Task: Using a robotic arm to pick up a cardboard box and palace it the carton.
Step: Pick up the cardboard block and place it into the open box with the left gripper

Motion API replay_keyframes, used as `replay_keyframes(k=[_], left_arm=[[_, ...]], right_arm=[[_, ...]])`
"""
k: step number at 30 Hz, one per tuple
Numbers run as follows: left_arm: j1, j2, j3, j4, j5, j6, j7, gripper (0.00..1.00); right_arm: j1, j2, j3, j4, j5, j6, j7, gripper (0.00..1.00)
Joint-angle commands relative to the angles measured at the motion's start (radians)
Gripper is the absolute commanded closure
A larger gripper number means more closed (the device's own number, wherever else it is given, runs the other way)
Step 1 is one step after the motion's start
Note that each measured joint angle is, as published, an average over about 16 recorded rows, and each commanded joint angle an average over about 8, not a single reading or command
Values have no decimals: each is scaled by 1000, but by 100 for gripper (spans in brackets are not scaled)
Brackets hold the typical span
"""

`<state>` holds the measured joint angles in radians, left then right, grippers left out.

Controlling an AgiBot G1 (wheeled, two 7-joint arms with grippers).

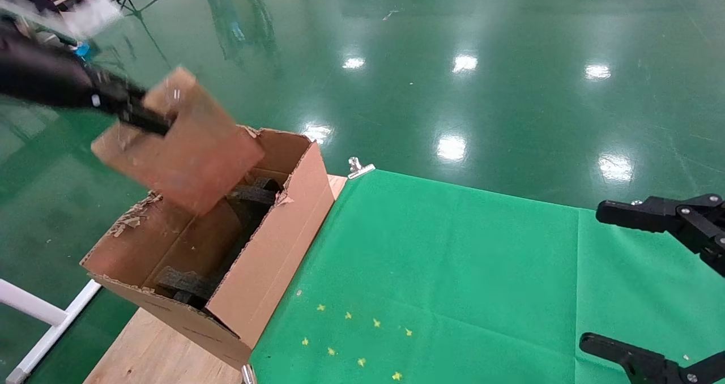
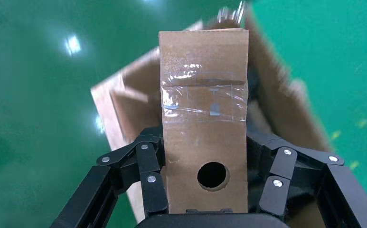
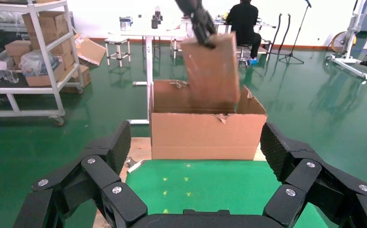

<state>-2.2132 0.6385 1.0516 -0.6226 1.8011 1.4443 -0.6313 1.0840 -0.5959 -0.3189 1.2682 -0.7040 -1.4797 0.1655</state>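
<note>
On your left, the left tool (image 1: 148, 119) grips the cardboard box (image 1: 180, 140), its fingers (image 2: 154, 192) clamped against the two broad faces, and holds it tilted in the air above the open top of the carton (image 1: 266, 259), its low corner hanging just over the opening. From the left wrist you see the box's narrow face with one round hole and a band of clear tape across it. The carton stands at the left end of the desk (image 1: 153, 353), on bare wood beside the green cloth (image 1: 453, 271), its torn flaps ragged along the rim and dark foam blocks (image 1: 187, 285) lying inside. A silver clip (image 1: 359, 167) pins the cloth at its far corner, and small yellow marks (image 1: 354, 338) dot the cloth near its front edge. A white frame bar (image 1: 39, 321) shows beside the desk at lower left. Beyond the desk the glossy green floor (image 1: 510, 89) mirrors the ceiling lights. On your right, the right tool (image 1: 657, 282) hangs over the right end of the cloth with its jaws spread wide and nothing between them. From its wrist you look across the cloth at the carton's side wall, with the box raised above it, and farther back at metal shelving (image 3: 34, 61) stacked with boxes, a white work table (image 3: 148, 35), and a seated person (image 3: 244, 21) in dark clothes.
</note>
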Motion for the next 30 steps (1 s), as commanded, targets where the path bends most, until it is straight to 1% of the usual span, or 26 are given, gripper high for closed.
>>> replay_keyframes(k=[1,5,9,13,22,25,30], left_arm=[[25,9,12,73,12,-27,67,100],[72,40,27,177,37,-111,122,100],[97,76,33,271,44,-153,135,100],[107,121,41,359,55,-170,108,100],[153,212,54,522,80,-265,-16,100],[175,230,56,550,83,-300,-28,100],[217,244,56,573,83,-344,-9,100]], right_arm=[[0,0,0,0,0,0,0,0],[0,0,0,0,0,0,0,0],[0,0,0,0,0,0,0,0],[0,0,0,0,0,0,0,0],[0,0,-1,0,0,0,0,0],[0,0,-1,0,0,0,0,0],[0,0,-1,0,1,0,0,0]])
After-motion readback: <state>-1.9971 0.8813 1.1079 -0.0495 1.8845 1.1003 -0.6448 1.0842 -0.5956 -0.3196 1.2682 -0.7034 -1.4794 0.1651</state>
